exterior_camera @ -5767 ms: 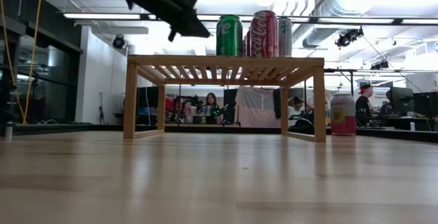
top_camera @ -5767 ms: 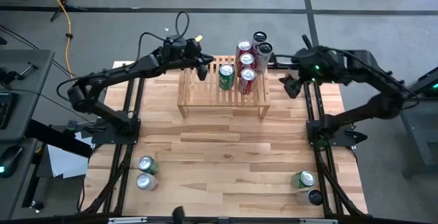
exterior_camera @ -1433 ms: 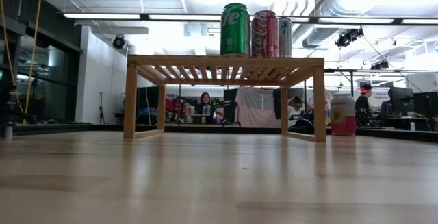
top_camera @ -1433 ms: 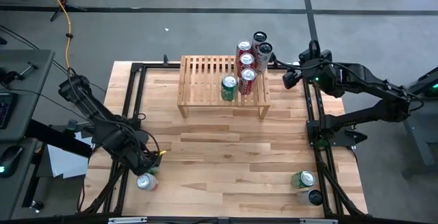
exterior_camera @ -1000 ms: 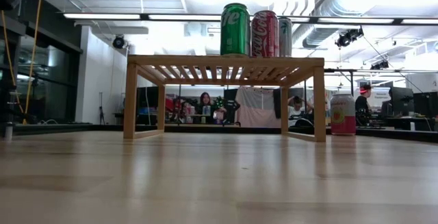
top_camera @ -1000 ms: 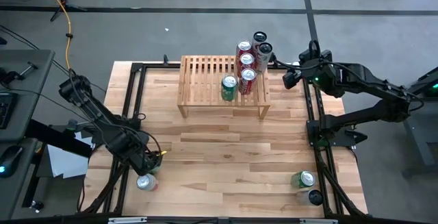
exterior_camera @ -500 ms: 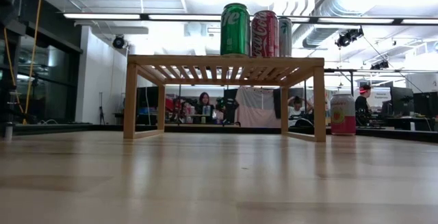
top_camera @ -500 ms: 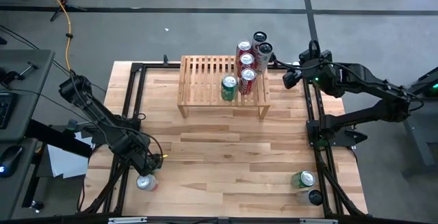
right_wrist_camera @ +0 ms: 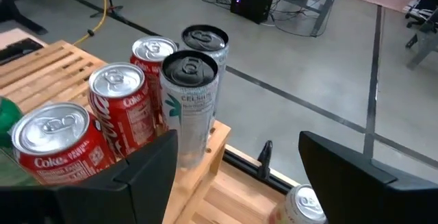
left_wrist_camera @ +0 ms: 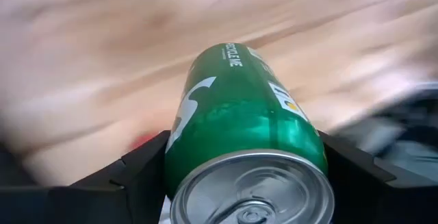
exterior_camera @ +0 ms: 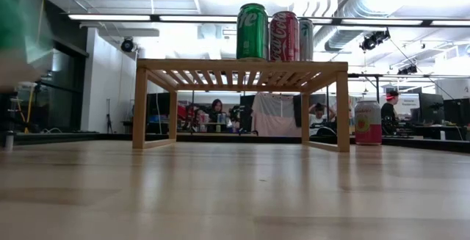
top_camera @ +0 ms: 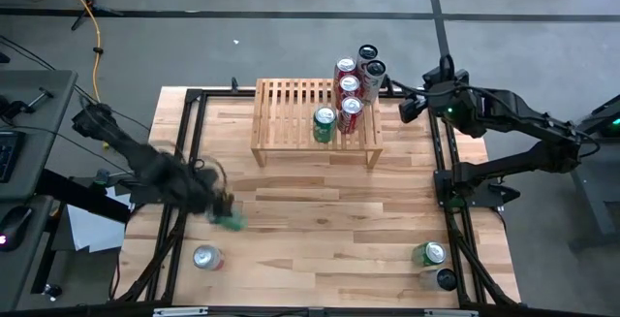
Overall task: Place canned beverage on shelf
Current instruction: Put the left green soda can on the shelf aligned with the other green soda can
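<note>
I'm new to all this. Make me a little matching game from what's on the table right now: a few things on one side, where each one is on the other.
Things:
1. green can
2. red cola cans
3. right gripper
4. pink can

Places:
A. standing on the table beside the shelf's leg
B. between the left gripper's fingers, above the table
C. beside the shelf's right end, holding nothing
D. standing on the shelf's slatted top

Pairs: 1-B, 2-D, 3-C, 4-A
</note>
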You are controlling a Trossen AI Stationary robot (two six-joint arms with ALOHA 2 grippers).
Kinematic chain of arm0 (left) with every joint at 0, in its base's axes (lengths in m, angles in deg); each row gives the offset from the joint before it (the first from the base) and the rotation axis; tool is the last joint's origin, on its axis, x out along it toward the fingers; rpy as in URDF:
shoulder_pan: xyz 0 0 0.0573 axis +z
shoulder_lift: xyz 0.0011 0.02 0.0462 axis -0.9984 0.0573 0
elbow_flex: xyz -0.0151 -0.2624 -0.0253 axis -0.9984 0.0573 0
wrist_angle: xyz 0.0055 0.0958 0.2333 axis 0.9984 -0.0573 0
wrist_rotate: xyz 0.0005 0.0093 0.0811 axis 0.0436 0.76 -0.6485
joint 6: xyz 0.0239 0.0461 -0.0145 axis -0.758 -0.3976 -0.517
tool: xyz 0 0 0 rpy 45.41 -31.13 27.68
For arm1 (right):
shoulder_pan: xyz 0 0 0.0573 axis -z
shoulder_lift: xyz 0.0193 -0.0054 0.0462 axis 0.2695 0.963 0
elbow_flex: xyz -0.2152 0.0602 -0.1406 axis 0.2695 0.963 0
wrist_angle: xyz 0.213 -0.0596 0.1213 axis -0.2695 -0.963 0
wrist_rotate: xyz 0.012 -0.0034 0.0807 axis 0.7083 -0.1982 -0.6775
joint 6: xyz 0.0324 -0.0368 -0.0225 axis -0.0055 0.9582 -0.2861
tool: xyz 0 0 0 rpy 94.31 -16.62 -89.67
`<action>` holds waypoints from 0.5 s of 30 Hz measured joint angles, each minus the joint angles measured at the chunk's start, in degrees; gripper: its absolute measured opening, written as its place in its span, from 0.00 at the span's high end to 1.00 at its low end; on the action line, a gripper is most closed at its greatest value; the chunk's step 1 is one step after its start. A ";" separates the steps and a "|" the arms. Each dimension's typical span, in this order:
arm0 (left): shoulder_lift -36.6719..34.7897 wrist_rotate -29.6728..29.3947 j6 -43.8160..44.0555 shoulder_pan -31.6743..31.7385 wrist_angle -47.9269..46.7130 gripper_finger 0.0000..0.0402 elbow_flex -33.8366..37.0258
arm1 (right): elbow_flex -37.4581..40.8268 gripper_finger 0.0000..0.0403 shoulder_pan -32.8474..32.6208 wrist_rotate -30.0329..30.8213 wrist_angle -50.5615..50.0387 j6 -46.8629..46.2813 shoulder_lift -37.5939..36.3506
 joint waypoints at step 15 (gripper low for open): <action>-1.92 -12.61 -53.63 28.24 9.02 0.30 -27.34 | 0.00 0.29 -0.02 -33.06 25.06 7.61 0.12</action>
